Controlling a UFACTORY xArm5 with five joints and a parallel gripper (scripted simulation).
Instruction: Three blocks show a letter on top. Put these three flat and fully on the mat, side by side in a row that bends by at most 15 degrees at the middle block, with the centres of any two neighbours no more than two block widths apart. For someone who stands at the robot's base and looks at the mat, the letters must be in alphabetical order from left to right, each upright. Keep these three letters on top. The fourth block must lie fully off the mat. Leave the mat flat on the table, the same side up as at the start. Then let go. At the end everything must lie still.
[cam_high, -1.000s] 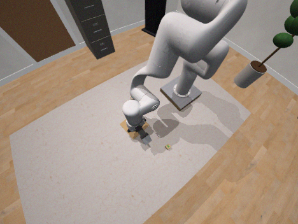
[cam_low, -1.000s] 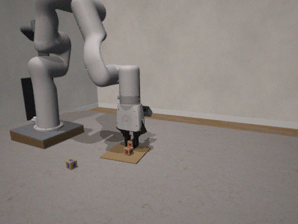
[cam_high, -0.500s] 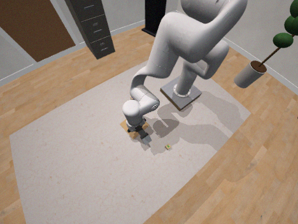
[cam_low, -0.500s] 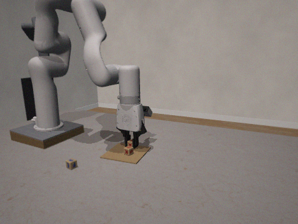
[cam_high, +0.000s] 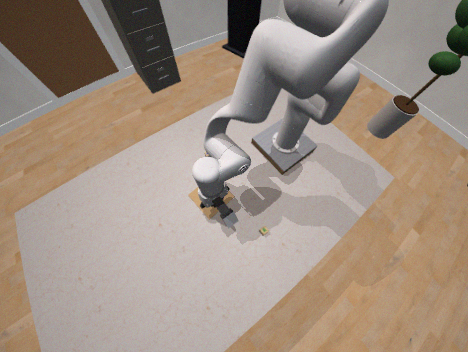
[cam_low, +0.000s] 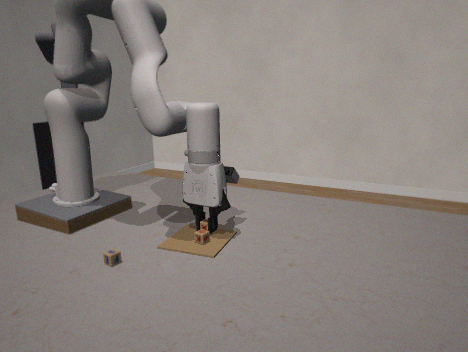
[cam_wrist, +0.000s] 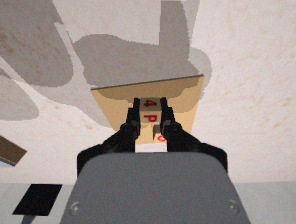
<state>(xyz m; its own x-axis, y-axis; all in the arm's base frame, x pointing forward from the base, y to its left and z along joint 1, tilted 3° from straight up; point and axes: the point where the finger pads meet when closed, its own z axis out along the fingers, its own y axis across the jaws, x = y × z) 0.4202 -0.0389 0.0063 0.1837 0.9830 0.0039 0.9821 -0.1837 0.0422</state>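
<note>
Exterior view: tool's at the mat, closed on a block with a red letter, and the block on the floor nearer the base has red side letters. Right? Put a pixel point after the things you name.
Not quite: the floor block (cam_low: 112, 258) has blue side letters, per the exterior view. The rest holds: the tool (cam_high: 214, 204) (cam_low: 206, 229) (cam_wrist: 150, 105) is at the mat (cam_high: 195, 196) (cam_low: 175, 244) (cam_wrist: 111, 100), closed on a red-lettered block (cam_low: 204, 224) (cam_wrist: 150, 117).
</note>
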